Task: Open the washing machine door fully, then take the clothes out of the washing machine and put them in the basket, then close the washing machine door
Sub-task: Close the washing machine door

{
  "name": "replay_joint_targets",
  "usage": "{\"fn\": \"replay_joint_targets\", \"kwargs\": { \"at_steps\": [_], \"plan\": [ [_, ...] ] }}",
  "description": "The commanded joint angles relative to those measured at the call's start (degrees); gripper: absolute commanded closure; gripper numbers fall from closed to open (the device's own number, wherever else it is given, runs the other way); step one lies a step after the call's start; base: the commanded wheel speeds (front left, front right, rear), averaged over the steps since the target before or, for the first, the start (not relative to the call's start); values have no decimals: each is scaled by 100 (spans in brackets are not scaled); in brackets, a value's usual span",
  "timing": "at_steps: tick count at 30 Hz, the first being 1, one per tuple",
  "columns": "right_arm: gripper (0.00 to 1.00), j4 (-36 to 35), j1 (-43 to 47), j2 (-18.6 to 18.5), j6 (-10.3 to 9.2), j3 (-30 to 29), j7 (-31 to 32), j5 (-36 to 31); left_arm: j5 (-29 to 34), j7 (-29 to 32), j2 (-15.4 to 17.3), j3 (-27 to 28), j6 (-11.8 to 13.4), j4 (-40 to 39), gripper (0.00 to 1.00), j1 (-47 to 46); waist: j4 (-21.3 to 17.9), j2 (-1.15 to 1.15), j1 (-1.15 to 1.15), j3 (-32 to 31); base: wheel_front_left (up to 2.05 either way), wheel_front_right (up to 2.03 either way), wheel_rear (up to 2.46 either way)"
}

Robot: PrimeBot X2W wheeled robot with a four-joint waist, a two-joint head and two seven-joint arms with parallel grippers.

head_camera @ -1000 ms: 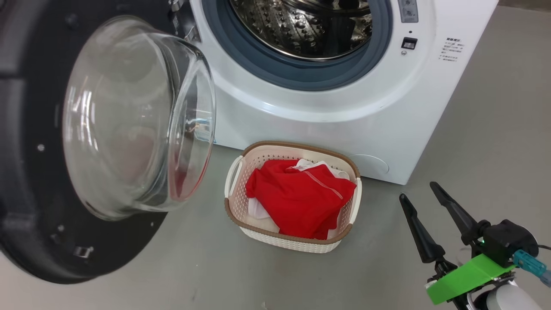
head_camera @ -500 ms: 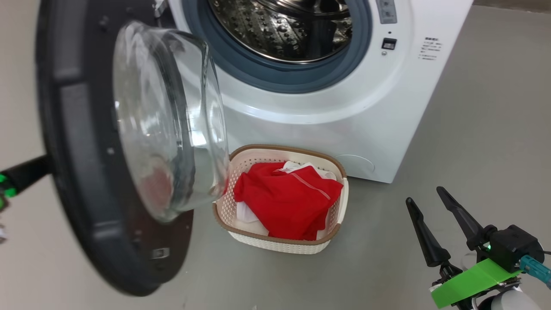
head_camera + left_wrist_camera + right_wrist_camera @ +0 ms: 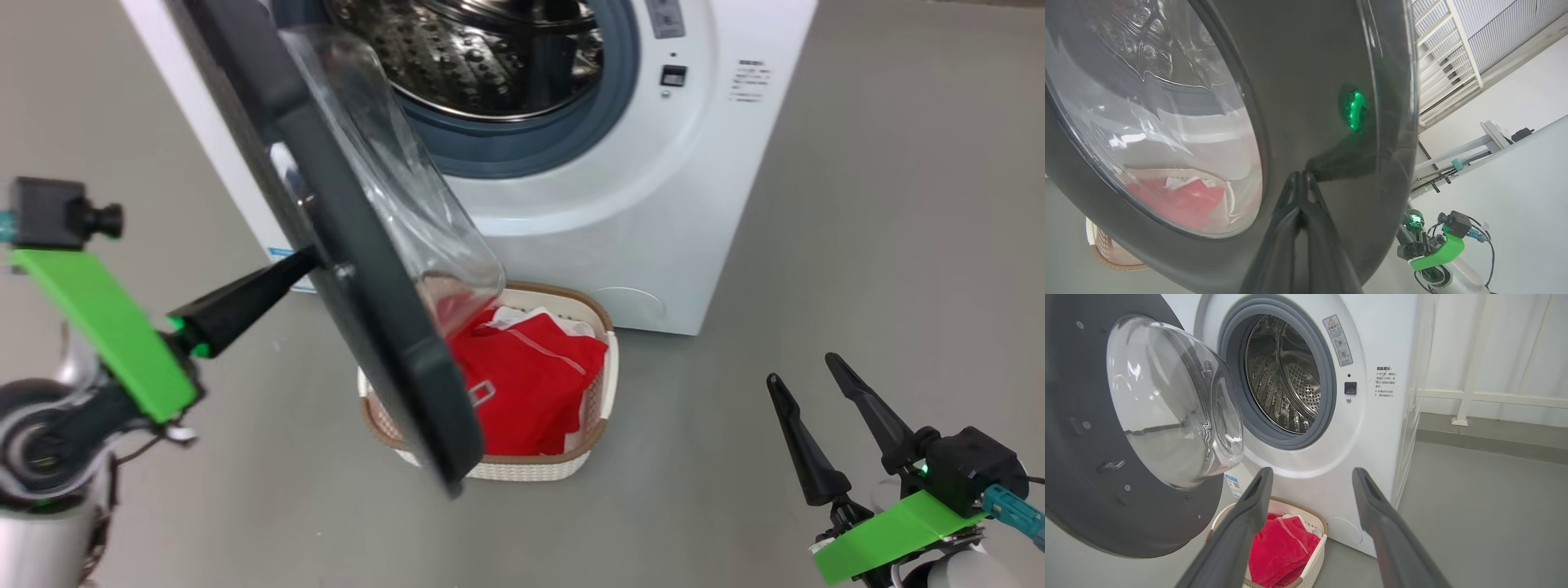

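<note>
The white washing machine [image 3: 653, 220] stands with its steel drum [image 3: 473, 57] showing bare metal. The washing machine door [image 3: 367, 294] is partly swung, seen almost edge-on above the basket [image 3: 531, 467]. My left gripper [image 3: 298, 263] is shut, its tip touching the door's black outer face [image 3: 1306, 102]. Red and white clothes [image 3: 531, 384] lie in the cream basket on the floor in front of the machine. My right gripper [image 3: 802, 369] is open and holds nothing, low at the right, well away from the door [image 3: 1086, 477] and basket [image 3: 1314, 539].
Grey floor [image 3: 898, 245] spreads to the right of the machine. A white railing [image 3: 1470, 396] and wall stand behind it on the right. The door's glass bowl [image 3: 1171, 404] bulges toward the drum opening [image 3: 1286, 375].
The door has swung toward the machine with my left gripper against its outer face. The left arm has come into the head view, which also shifted. The right gripper has moved a little.
</note>
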Motion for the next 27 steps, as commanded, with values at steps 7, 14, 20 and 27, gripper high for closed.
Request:
{"fn": "replay_joint_targets", "kwargs": {
  "at_steps": [7, 14, 20, 27],
  "plan": [
    [0, -163, -150, 18, 36, 66, -37, -13, 218, -859, -83, -324, -40, 104, 100, -619, -402, 0, 0, 158, 0, 0, 0],
    [0, -175, -270, 74, 36, 70, -37, -10, 327, -1601, -182, -757, -40, 432, 100, -1082, -725, 0, 0, 363, 0, 0, 0],
    [0, -191, -405, 161, 36, 64, -37, -11, 418, -2198, -170, -1115, -40, 860, 100, -1554, -1009, 0, 0, 589, 0, 0, 0],
    [0, -210, -579, 298, 36, 37, -37, -21, 389, -2776, -3, -1467, -41, 1376, 100, -2156, -1387, 0, 0, 888, 0, 0, 0]
  ]
}}
